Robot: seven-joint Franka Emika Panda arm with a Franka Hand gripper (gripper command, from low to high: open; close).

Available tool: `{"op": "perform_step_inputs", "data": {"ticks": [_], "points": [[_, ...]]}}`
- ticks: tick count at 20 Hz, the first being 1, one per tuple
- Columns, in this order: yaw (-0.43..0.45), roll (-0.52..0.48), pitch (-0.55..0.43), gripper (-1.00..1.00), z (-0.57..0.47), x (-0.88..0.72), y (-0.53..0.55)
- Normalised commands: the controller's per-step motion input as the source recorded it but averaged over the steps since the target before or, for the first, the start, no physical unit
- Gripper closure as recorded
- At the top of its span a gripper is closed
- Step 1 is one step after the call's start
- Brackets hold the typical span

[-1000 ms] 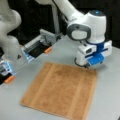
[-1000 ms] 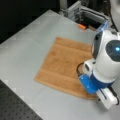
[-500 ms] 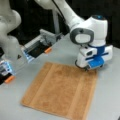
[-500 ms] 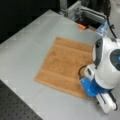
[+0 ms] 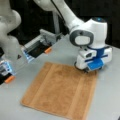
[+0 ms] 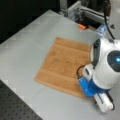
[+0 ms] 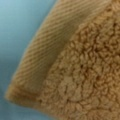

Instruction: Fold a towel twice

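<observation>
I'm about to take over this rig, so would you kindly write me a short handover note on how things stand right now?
Gripper: down at the towel's corner at a front view's right; its fingers are hidden by the hand body.
Towel: lies flat and spread open on the grey table, stripes showing. The wrist view shows its ribbed hem and fuzzy pile close up.
Done: no fold shows.
Left: both folds.
</observation>
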Motion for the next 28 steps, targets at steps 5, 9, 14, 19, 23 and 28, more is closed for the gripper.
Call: {"op": "perform_step_inputs", "data": {"ticks": [5, 9, 14, 19, 23, 28], "points": [[0.14, -0.275, -0.037, -1.0, -0.07, 0.15, 0.06], [0.155, -0.22, -0.065, 1.0, -0.09, 0.15, 0.06], [0.209, -0.161, -0.09, 1.0, -0.09, 0.15, 0.03], [0.186, -0.181, -0.094, 1.0, -0.08, 0.14, -0.01], [0.173, -0.209, -0.095, 1.0, -0.07, 0.14, -0.03], [0.162, -0.219, -0.1, 1.0, -0.08, 0.13, 0.0]]}}
